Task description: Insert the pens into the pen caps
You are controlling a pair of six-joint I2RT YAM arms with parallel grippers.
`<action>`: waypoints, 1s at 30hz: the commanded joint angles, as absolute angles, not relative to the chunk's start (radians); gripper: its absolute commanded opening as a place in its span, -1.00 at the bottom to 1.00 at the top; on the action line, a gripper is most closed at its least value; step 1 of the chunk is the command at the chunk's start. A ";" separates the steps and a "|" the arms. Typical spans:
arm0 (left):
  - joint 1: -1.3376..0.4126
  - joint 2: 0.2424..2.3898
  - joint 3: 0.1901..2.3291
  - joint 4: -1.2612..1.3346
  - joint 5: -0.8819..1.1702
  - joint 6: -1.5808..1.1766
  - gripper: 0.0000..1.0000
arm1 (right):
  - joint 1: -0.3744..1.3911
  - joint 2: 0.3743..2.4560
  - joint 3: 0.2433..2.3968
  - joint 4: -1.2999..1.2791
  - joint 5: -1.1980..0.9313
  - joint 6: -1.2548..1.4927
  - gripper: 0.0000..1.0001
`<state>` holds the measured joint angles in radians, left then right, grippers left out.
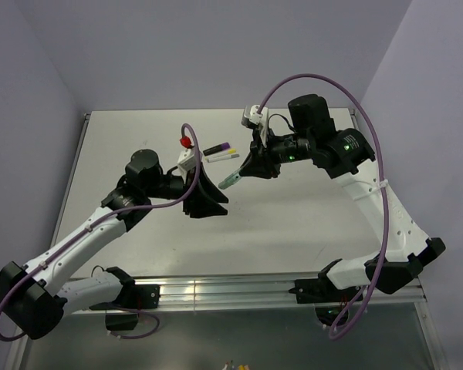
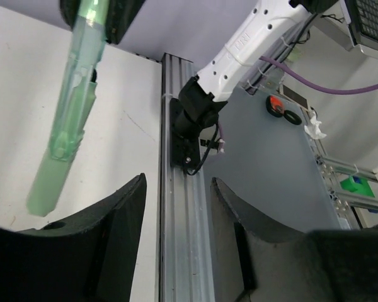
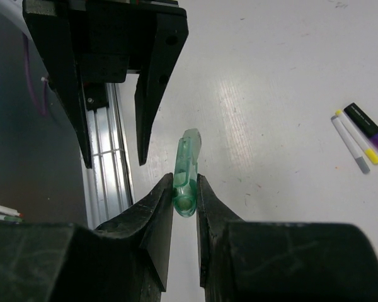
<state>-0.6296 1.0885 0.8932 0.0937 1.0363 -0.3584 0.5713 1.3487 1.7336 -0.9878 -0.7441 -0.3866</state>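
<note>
The right gripper [image 3: 184,181] is clamped on a translucent green pen [image 3: 188,157]. Its black fingers [image 3: 152,220] press the barrel from both sides close to the pen's open near end. The pen hangs in the air above the white table [image 1: 309,223], slanting down toward the left gripper [image 2: 178,182].

From the left wrist, the top of the pen is cut off by the frame edge and by the dark gripper holding it, and its lower end is blurred. The left gripper's jaws stand apart with nothing between them. The aluminium rail [image 2: 183,214], some white table and grey floor show through the gap, and the green pen sits out past one finger, not inside. From above, both grippers read as black masses, and the pen's tip does not touch the left one.

Well apart from the held pen, toward the far side of the table, three more sticks lie close together:
- a black pen with a purple end [image 3: 367,124]
- a pale pen with a yellow end [image 3: 358,139]
- a grey-white pen with a grey end [image 3: 349,143]

Whether those coloured ends are caps or tips is too small to make out.

The black pen carries a fine line of pale print, which is unreadable. A white arm link [image 2: 252,44] bears grey lettering — too slanted and blurred to read with any confidence.
</note>
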 commanded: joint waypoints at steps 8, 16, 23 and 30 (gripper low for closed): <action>-0.598 1.031 0.885 0.022 0.830 -0.140 0.14 | 0.568 1.319 1.747 -0.963 -0.744 -0.410 -1.00; -0.541 1.069 0.879 0.031 0.956 -0.020 0.09 | 0.568 1.313 1.747 -0.966 -0.779 -0.413 -1.00; -0.542 1.109 0.903 0.070 0.991 -0.011 -0.05 | 0.572 1.325 1.758 -0.969 -0.818 -0.411 -1.00; -0.543 1.115 0.900 0.136 0.982 -0.069 -0.25 | 0.575 1.331 1.763 -0.969 -0.824 -0.411 -1.00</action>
